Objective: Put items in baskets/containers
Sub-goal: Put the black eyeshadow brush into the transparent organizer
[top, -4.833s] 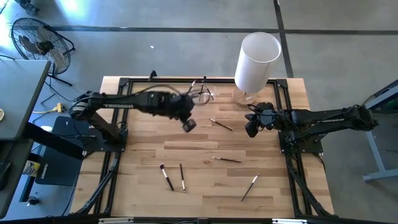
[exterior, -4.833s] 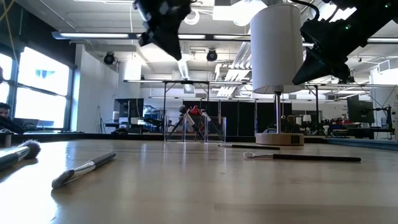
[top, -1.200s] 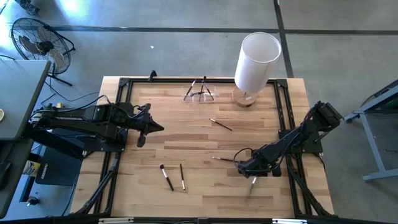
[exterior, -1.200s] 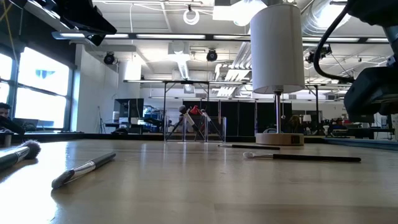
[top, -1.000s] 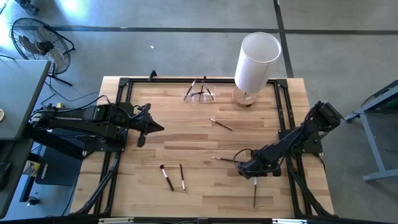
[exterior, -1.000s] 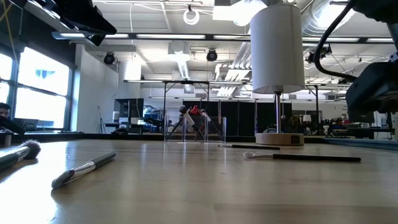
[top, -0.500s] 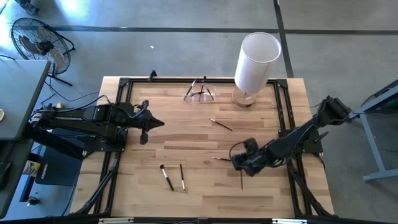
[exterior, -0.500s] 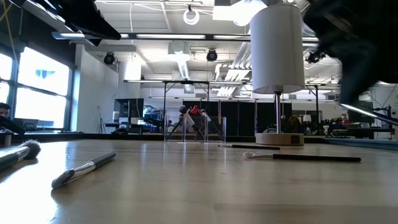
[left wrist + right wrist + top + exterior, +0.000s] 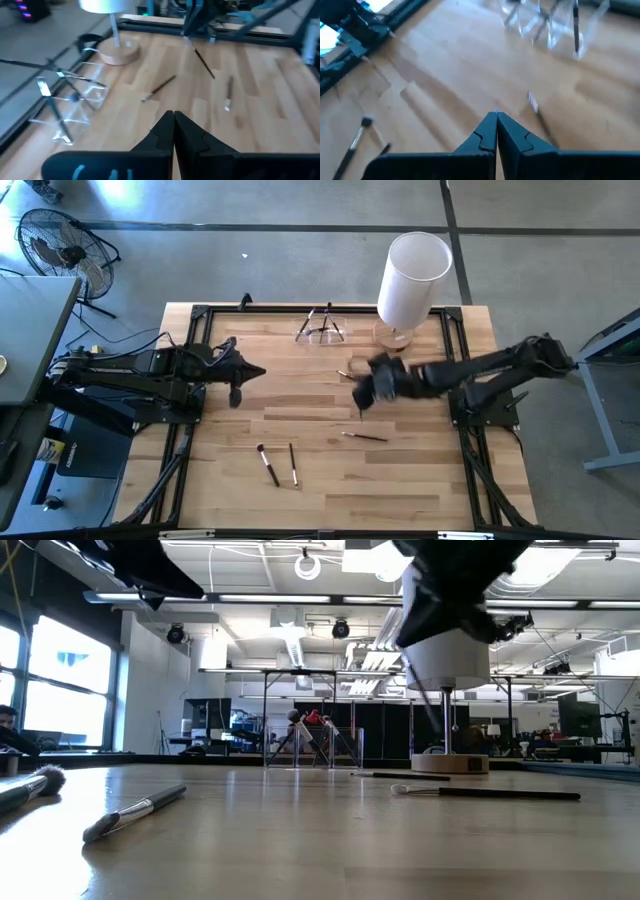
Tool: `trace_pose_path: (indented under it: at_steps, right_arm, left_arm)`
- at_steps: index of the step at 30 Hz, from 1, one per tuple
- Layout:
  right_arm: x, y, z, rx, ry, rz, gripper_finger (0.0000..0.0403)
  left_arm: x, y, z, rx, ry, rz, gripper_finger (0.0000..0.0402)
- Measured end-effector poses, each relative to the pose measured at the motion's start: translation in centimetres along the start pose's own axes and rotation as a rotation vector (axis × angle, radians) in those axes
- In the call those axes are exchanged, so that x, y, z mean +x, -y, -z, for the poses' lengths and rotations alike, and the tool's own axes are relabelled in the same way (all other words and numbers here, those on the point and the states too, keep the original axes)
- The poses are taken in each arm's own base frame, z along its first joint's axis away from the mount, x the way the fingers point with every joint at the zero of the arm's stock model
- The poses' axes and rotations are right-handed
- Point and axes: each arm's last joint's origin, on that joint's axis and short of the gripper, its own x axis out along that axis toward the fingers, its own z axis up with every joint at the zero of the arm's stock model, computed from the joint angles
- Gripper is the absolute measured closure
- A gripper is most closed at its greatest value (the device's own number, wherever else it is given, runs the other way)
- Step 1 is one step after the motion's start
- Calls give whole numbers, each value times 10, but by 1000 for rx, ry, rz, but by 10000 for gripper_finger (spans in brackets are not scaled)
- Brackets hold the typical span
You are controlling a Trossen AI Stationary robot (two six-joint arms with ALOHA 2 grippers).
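My right gripper hovers over the middle of the table, shut on a thin dark brush that hangs below it. The clear container stands at the far edge, with a few brushes leaning in it. Other brushes lie flat on the wood: one right of centre, two near the front, and one beside my right gripper. My left gripper is shut and empty, raised over the table's left side. My right gripper pinches the brush by its upper end between its two shut fingers. The fingers slant down from the table's right side. The brush hangs tilted below them, clear of the table.
A tall white cylinder on a round wooden base stands at the far right, close to the container. Black frame rails run along the table's edges. Bare wood lies between my right gripper and the container.
My right gripper has shut on a brush lying near the table's front right and lifted it clear. It has swung up and toward the far edge and the middle, rolling its wrist as it went. The brush now hangs instead of lying flat.
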Motion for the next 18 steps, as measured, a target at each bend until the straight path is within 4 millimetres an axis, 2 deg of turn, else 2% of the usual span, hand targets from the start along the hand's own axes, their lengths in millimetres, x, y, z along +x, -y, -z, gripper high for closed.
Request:
trace_pose_path:
  at_steps: [4, 8, 13, 18]
  right_arm:
    - [20, 23, -40, -95, 71, -66, 403]
    - [27, 41, -77, -210, 223, -143, 403]
    - [35, 57, -106, -383, 381, -223, 402]
    - [60, 67, -120, -499, 457, -181, 402]
  left_arm:
    - [0, -2, 0, -2, 5, -57, 401]
    - [0, -3, 0, -50, 12, -107, 401]
    - [0, -4, 0, -71, 16, -136, 401]
    - [1, -5, 0, -70, 13, -173, 401]
